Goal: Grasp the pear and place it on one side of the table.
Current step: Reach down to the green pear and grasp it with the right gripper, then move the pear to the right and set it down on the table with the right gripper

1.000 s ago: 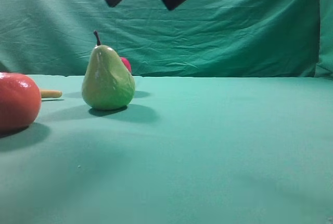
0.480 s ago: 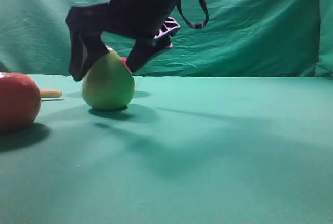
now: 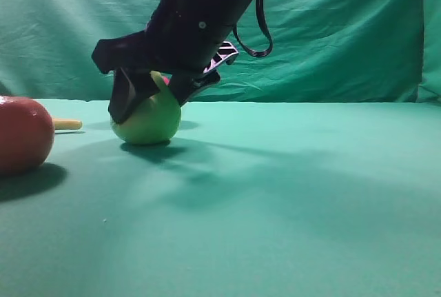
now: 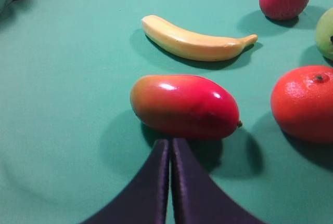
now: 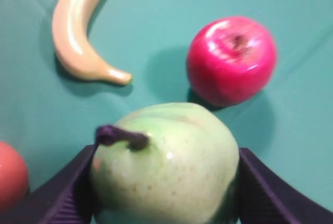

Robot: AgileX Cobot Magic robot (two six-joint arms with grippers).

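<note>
Two dark fingers of the right gripper (image 5: pixel 165 182) are sitting one on each side of the pear (image 5: pixel 164 164), pressing against its sides, so the pear is sitting between the jaws. From the front, the pear (image 3: pixel 147 119) is resting on the table (image 3: pixel 275 193), and its top half is hiding behind the black gripper (image 3: pixel 148 97). The pear is smooth and shiny, yellow-green, fat at the bottom, with a short dark stem (image 5: pixel 120 136) sticking out.

Just past the pear, a round red apple (image 5: pixel 231 60) is shining, glossy and hard-looking. A pale yellow banana (image 5: pixel 83 31) is curving away near it, long and smooth. One bit of a big orange-red round fruit (image 5: pixel 10 182) is peeking in at the edge, and it is smooth and glossy like a tomato in the left wrist view (image 4: pixel 304 102).

The left gripper (image 4: pixel 170 182) is keeping its two dark fingers pressed together, with nothing between them. Right in front of it, a smooth oval mango (image 4: pixel 184 106), red and orange, is lying on the soft teal cloth. A wrinkly green backdrop (image 3: pixel 344 35) is hanging behind the table.
</note>
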